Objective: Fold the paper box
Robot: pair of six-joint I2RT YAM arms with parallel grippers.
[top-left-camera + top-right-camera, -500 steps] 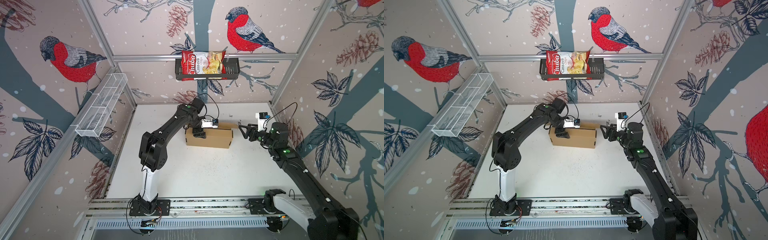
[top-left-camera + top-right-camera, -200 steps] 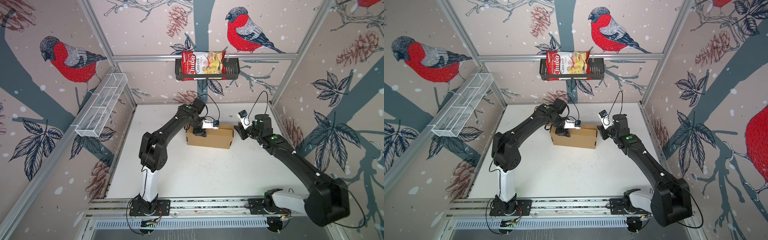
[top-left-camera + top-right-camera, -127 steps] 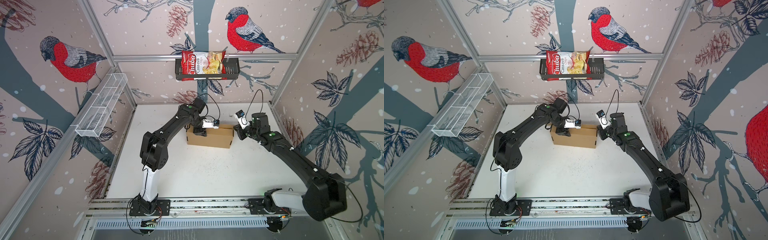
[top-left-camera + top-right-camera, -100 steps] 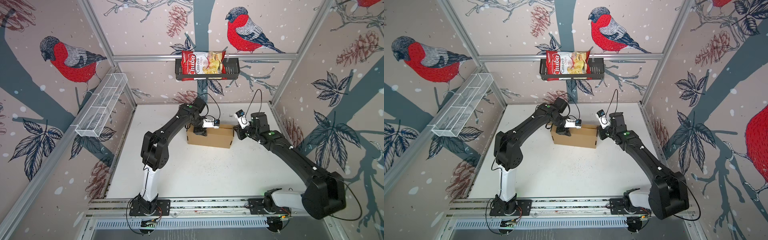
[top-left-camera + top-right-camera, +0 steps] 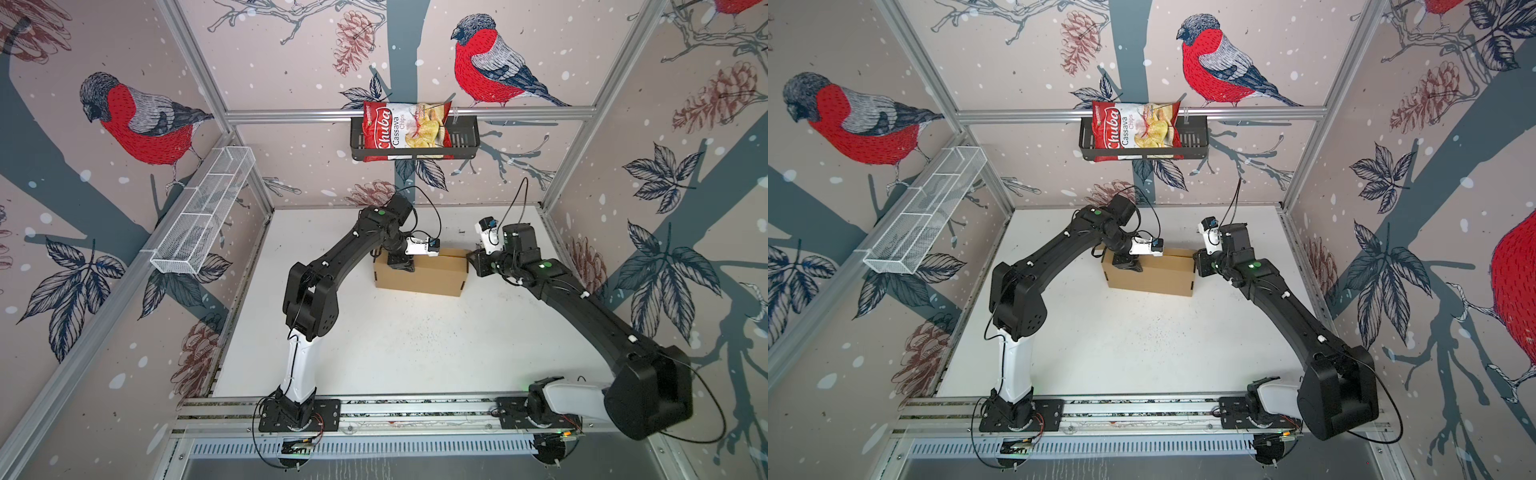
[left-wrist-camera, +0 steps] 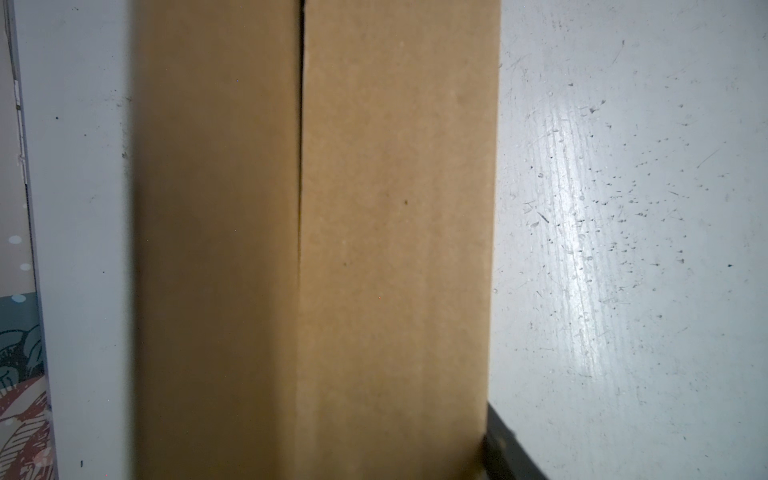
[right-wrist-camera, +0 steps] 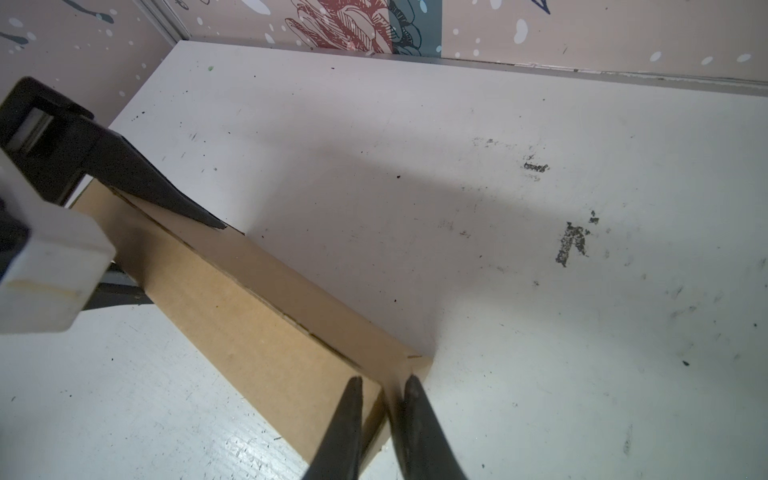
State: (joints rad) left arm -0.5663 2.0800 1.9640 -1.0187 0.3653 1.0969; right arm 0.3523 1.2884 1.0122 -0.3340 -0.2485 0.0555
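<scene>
The paper box (image 5: 432, 276) (image 5: 1158, 278) is a not yet fully closed brown cardboard box standing on a long narrow side at the back middle of the table. My left gripper (image 5: 401, 266) (image 5: 1126, 262) reaches down over its left end and is shut on it. In the right wrist view one of its fingers (image 7: 166, 195) lies on the far face. The left wrist view shows the box (image 6: 374, 208) filling the middle. My right gripper (image 5: 468, 258) (image 7: 383, 380) is at the box's (image 7: 249, 332) right end corner, its jaws a narrow gap apart. Whether they press on it is unclear.
A red chips bag (image 5: 405, 126) sits in a black basket (image 5: 465, 145) on the back wall. A white wire basket (image 5: 203, 212) hangs on the left wall. The white table (image 5: 415, 353) is walled on three sides, with the arms' rail (image 5: 415, 409) along the front.
My right gripper has come in from the right of the box to its right end, and its jaws have narrowed. The left arm and the box have stayed put.
</scene>
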